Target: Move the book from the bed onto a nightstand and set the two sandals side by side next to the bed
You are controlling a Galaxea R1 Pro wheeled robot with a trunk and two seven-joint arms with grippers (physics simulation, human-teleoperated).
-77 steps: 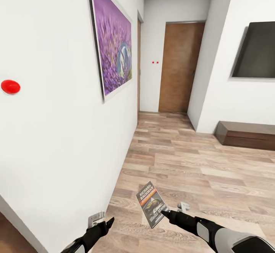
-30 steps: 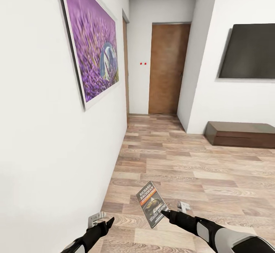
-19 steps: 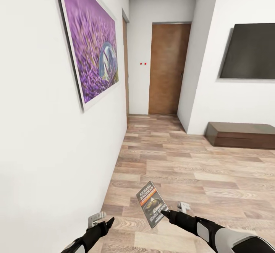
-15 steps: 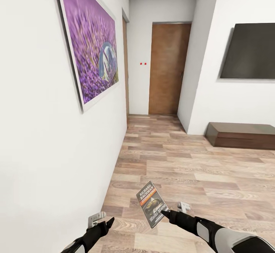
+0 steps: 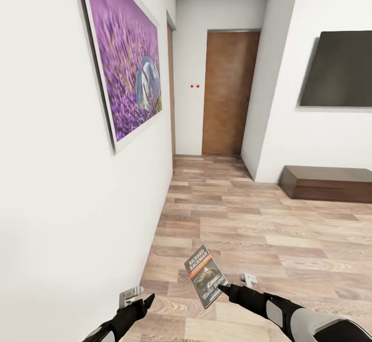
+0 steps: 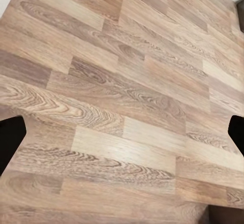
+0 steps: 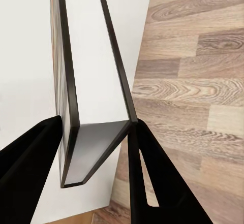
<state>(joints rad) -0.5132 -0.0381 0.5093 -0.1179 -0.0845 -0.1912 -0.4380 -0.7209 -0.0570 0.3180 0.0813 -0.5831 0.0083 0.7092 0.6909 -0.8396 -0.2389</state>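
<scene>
Right gripper (image 5: 223, 286) is seen from the head view clamped on the book (image 5: 205, 275), carried above the floor (image 5: 268, 218) beside a white wall (image 5: 51, 202). Left gripper (image 6: 122, 132) is spread empty in its wrist view. Right wrist view: book (image 7: 94, 122) pinched between fingers. Nightstand placement and sandals are judged outstanding.

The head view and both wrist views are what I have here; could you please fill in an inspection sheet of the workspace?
Surface: wood-plank floor, bare where visible.
Job's things: book held upright off the floor, cover facing the head camera.
Clutter: nothing seen.
Grippers: right claw shut on the book's lower edge; left claw open, holding nothing, over floor.
Cables: nothing seen.
Surroundings: white wall with lavender picture on the left, brown door ahead, dark wall screen above a low brown cabinet.
</scene>
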